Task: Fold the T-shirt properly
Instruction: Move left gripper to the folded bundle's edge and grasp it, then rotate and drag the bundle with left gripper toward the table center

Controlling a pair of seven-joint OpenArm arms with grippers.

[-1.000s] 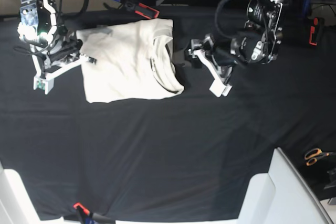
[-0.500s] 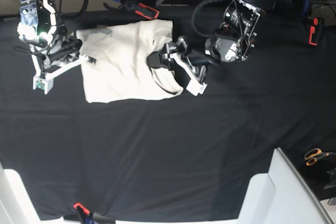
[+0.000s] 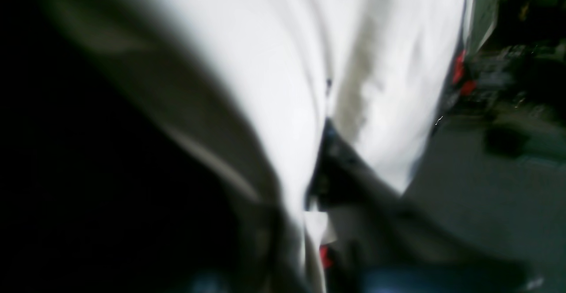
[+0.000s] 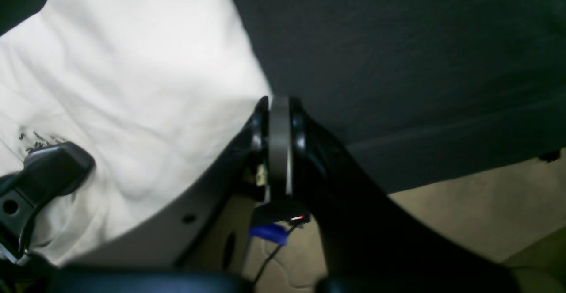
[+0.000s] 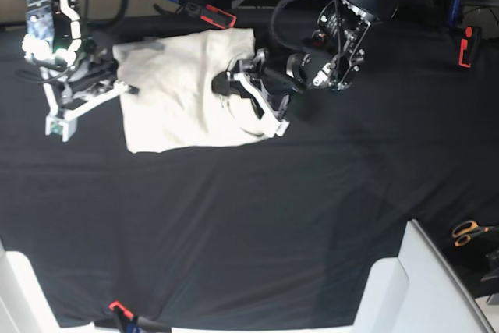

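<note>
T-shirt (image 5: 183, 99) collar under left gripper (image 5: 253, 103)

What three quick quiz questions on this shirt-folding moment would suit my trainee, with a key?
1. True or false: the left tool is over the T-shirt.
2. At which edge of the shirt, as the base view shows it, does the right tool sit? A) left edge B) bottom edge C) right edge
3. Fill in: the orange-handled scissors lie at the far ______ of the base view.

Key
1. True: it reaches in over the shirt's right part, near the collar.
2. A: it sits at the left edge, and the right wrist view shows cloth beside its fingers.
3. Right, on the black table cover.
</note>
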